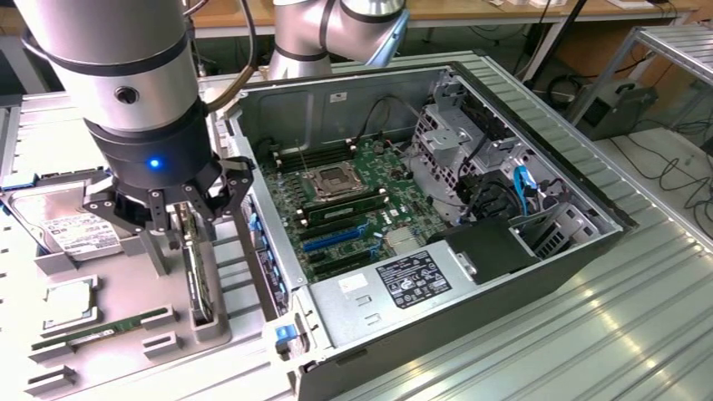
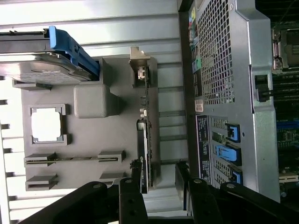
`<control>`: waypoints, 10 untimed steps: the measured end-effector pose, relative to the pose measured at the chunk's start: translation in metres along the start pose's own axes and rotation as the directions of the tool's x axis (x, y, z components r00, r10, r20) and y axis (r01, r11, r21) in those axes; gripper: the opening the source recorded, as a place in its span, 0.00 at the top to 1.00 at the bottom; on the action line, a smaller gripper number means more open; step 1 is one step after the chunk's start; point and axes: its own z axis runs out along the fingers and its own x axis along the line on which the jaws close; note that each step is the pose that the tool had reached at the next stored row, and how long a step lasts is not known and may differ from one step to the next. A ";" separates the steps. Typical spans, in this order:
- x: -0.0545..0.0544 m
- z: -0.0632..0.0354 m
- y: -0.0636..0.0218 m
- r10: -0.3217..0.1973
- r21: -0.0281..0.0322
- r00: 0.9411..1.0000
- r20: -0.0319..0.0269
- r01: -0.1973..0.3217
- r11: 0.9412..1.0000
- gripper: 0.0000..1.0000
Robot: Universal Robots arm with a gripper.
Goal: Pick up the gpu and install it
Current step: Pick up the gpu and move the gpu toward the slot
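The gpu (image 1: pixel 200 284) stands on its long edge in a slot of the grey holder tray (image 1: pixel 123 288), beside the open computer case (image 1: pixel 535 251). In the wrist view the gpu (image 2: pixel 143 140) is a thin dark card with its silver end bracket (image 2: pixel 139 56) at the far end. My gripper (image 1: pixel 184 230) hangs just above the card's near end, open, with its fingers on either side of the card's line. In the wrist view the gripper (image 2: pixel 158 170) has one finger (image 2: pixel 132 191) close to the card and the other (image 2: pixel 198 193) well apart from it. Nothing is held.
The tray (image 2: pixel 117 135) also carries a hard drive (image 1: pixel 67 225), a processor chip (image 1: pixel 69 302) and a green memory stick (image 1: pixel 100 328). Inside the case lies the motherboard (image 1: pixel 346 209) with blue card slots (image 1: pixel 334 238). The case's rear wall (image 2: pixel 224 93) stands close beside the tray.
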 end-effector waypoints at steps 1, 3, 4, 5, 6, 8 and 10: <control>0.000 0.0003 0.0000 0.000 0.000 1.000 0.000 0.000 1.000 0.58; 0.000 0.0010 -0.0001 0.000 0.000 1.000 0.000 0.000 1.000 0.58; 0.000 0.0012 -0.0001 0.000 0.000 1.000 0.000 0.000 1.000 0.58; 0.000 0.0015 -0.0001 0.000 0.000 1.000 0.000 0.000 1.000 0.58; 0.001 0.0021 -0.0001 0.000 0.000 1.000 0.000 0.000 1.000 0.58; 0.001 0.0031 -0.0002 0.000 0.000 1.000 0.000 0.000 1.000 0.58; 0.001 0.0038 -0.0003 0.000 0.000 1.000 0.000 0.000 1.000 0.58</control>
